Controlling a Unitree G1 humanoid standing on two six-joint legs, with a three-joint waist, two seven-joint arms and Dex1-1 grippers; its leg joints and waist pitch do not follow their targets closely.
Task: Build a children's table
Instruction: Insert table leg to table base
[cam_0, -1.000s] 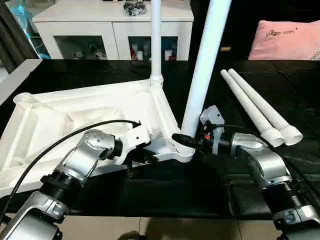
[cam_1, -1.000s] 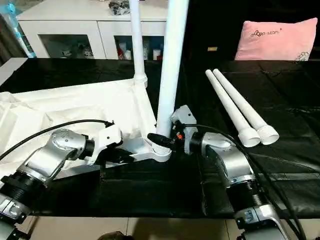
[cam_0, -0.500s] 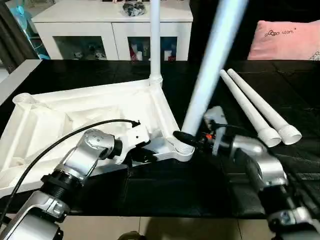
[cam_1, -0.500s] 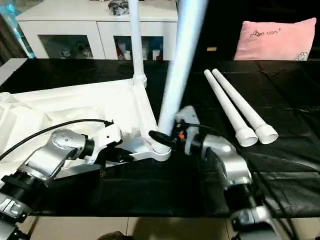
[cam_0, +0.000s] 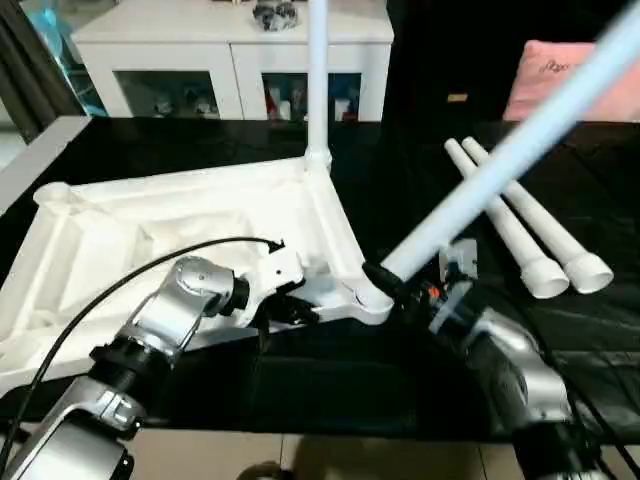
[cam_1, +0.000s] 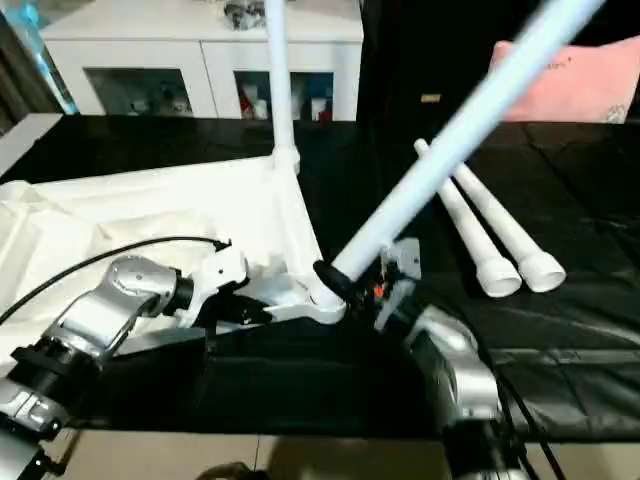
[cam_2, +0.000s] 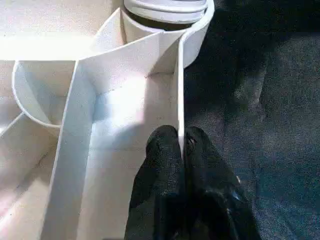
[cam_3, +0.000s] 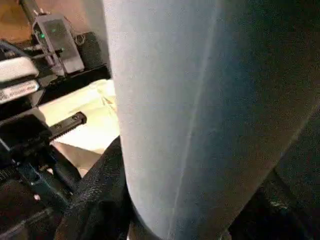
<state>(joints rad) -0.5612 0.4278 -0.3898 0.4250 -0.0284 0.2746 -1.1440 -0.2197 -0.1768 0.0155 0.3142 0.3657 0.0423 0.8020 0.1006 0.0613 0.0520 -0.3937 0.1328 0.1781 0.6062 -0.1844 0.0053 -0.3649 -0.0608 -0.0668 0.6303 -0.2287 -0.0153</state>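
The white tabletop (cam_0: 180, 225) lies upside down on the black table, ribs up. One leg (cam_0: 317, 90) stands upright in its far corner socket. My right gripper (cam_0: 388, 276) is shut on a second leg (cam_0: 500, 165) close to its lower end, at the near right corner socket (cam_0: 368, 303). That leg leans steeply to the right, and I cannot tell whether its end sits in the socket. In the right wrist view the leg (cam_3: 200, 110) stands between the black fingers (cam_3: 97, 200). My left gripper (cam_2: 181, 142) is shut on the tabletop's thin rim wall (cam_2: 179, 90) beside that socket.
Two loose white legs (cam_0: 525, 235) lie side by side on the black cloth at the right. A white glass-door cabinet (cam_0: 240, 60) stands behind the table, and a pink pillow (cam_0: 540, 85) lies at the back right. A black cable (cam_0: 120, 290) arcs over my left forearm.
The leg in my right gripper has swung from nearly upright to a steep lean to the right, its lower end staying at the socket. My left gripper has kept its hold on the rim.
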